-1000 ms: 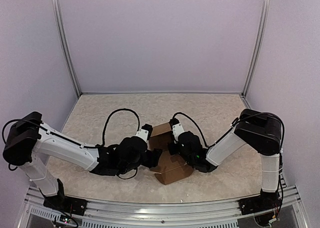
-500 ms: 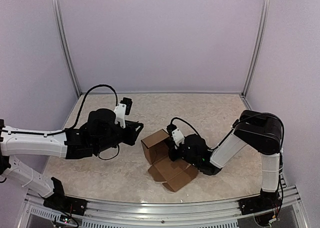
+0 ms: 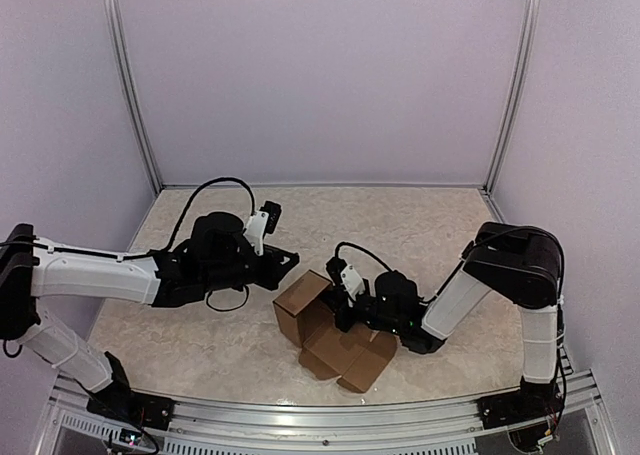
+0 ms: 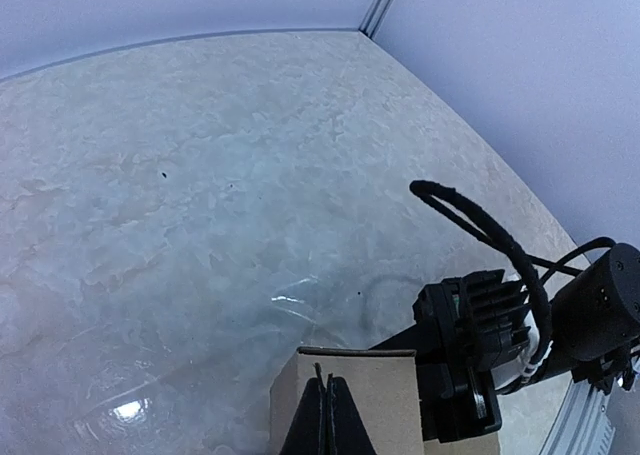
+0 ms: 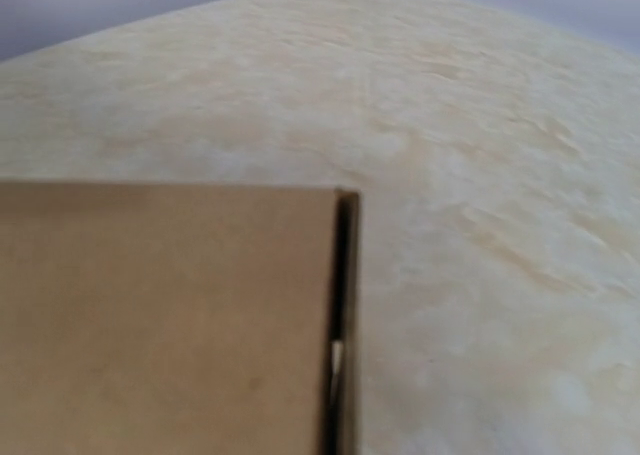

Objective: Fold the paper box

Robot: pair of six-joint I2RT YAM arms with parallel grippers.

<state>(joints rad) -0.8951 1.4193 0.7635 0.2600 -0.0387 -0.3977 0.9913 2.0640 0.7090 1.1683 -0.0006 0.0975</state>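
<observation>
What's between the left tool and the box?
Nothing, just a short stretch of bare table. The top view shows the left tool pointing at the box without touching it.

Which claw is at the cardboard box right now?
The right claw, up against the raised wall of the half-folded brown cardboard box. The left claw hangs apart from it, fingers together.
</observation>
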